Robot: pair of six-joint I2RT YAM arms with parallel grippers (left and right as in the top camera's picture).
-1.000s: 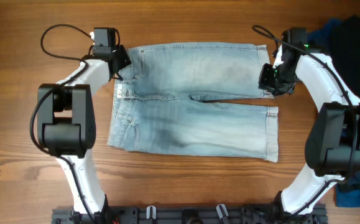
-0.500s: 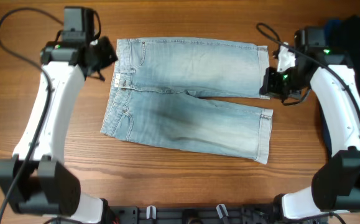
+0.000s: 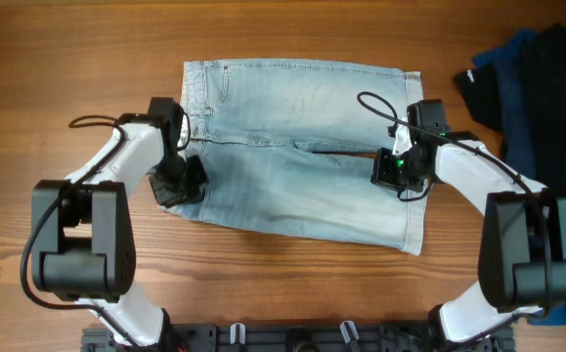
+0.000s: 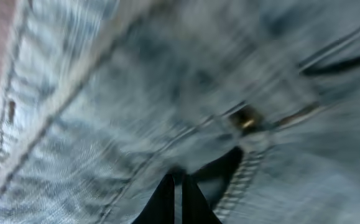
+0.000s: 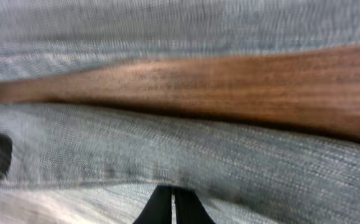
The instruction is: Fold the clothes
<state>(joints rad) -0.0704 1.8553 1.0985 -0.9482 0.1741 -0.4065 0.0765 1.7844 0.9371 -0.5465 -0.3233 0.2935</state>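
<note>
The light blue denim shorts [image 3: 292, 127] lie flat on the wooden table, waistband to the left and both legs pointing right. My left gripper [image 3: 183, 183] is at the near end of the waistband, by a pocket; in the left wrist view, which is blurred, its fingers [image 4: 175, 180] are shut on denim [image 4: 105, 93]. My right gripper [image 3: 397, 171] is at the inner edge of the near leg close to the cuff; in the right wrist view its fingers [image 5: 171, 190] are shut on that leg's cloth [image 5: 229, 155].
A heap of black and navy garments [image 3: 546, 78] lies at the far right of the table. More blue cloth [image 3: 556, 308] shows at the near right corner. Bare wood [image 5: 229, 81] shows between the two legs.
Both arms have moved from the far half of the shorts to the near half. The left is now at the near waistband, the right at the near leg. The shorts lie about where they were.
</note>
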